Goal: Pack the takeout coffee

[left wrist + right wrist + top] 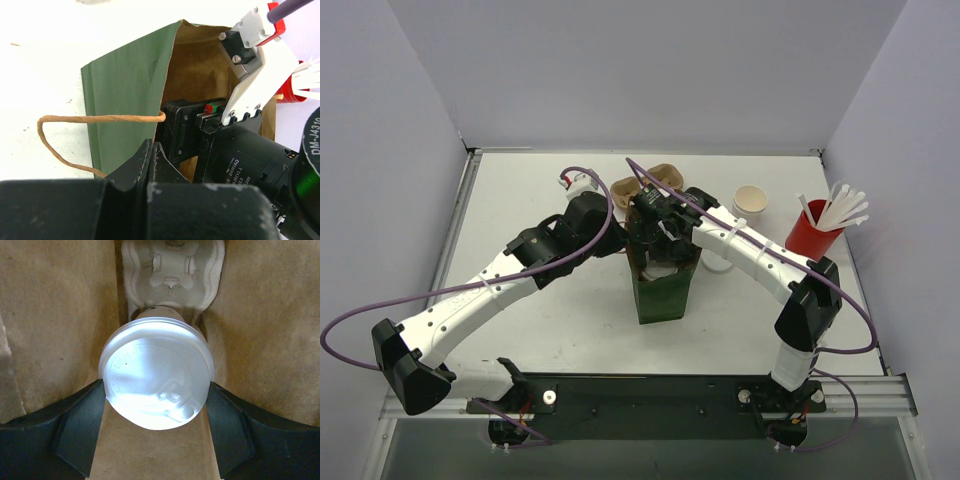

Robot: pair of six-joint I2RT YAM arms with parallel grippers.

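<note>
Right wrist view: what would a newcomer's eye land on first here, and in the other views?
The white-lidded takeout coffee, gripped by the right gripper inside the green paper bag, a pulp cup carrier beyond it. Overhead, that bag stands upright at centre, the left gripper apparently shut on its rim. A red cup of white straws stands at the right.
</note>
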